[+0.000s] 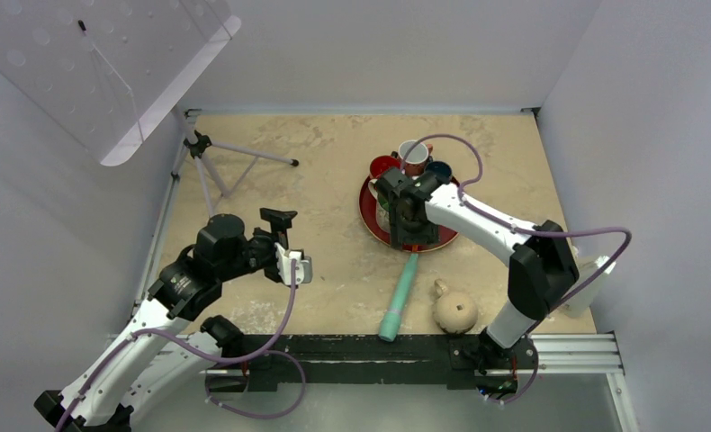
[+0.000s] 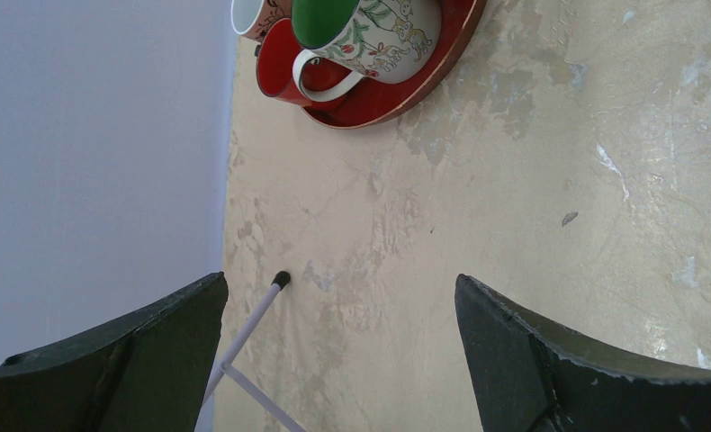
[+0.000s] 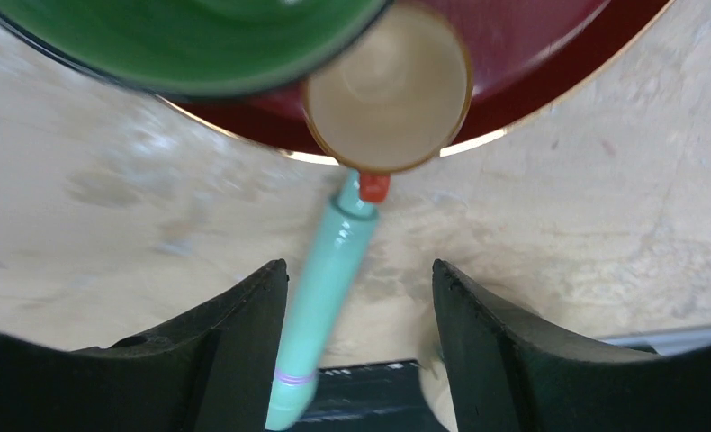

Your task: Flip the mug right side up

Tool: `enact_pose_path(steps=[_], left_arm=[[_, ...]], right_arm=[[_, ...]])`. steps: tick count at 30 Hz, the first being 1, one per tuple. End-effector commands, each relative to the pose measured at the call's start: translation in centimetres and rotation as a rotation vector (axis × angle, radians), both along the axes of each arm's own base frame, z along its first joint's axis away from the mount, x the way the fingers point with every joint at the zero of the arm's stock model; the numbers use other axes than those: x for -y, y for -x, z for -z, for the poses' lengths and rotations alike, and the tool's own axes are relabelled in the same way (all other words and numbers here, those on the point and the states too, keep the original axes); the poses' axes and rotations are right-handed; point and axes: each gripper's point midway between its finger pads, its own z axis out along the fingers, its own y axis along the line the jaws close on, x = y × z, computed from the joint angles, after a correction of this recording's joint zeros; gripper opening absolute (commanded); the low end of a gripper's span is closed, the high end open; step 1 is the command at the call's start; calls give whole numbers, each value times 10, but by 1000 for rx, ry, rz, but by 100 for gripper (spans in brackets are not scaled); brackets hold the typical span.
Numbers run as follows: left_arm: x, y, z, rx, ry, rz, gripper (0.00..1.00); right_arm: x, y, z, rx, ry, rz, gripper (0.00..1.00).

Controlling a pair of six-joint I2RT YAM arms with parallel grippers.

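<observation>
The mug (image 1: 455, 311), beige and bulbous, stands upside down on the table near the front right, its small loop handle pointing away from the arms. My right gripper (image 1: 406, 220) hovers over the near side of the red tray (image 1: 442, 241), well behind the mug. In the right wrist view its jaws (image 3: 359, 265) stand apart with nothing between them. My left gripper (image 1: 294, 267) hangs over bare table at the left, wide open and empty (image 2: 341, 279).
A teal-handled tool (image 1: 399, 301) lies between tray and front rail, its far end at the tray's edge. The tray holds a green-lined mug (image 2: 379, 31), a red cup (image 1: 383, 166), a white mug (image 1: 413, 153) and a dark cup (image 1: 439, 168). A white tripod (image 1: 217, 157) stands back left.
</observation>
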Motion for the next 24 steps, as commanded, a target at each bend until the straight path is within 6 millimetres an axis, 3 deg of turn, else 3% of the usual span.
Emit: enact_pose_path(steps=[1,5,10,18,22,24], left_arm=[[0,-4,-10,32,4,3,100],[4,-4,-11,32,14,14,100],[4,-4,-11,30,12,16,100],[3,-4,-12,31,14,12,100],[3,-4,-13,31,13,10,100],[2,-4,-14,34,11,7,100]], right_arm=[[32,28,-2,-36,136,-46,65],[41,34,1,-25,147,-36,71],[57,59,54,-218,261,-106,70],[48,74,60,-262,173,-144,67],[49,85,69,-324,170,-161,51],[52,93,71,-353,177,-157,50]])
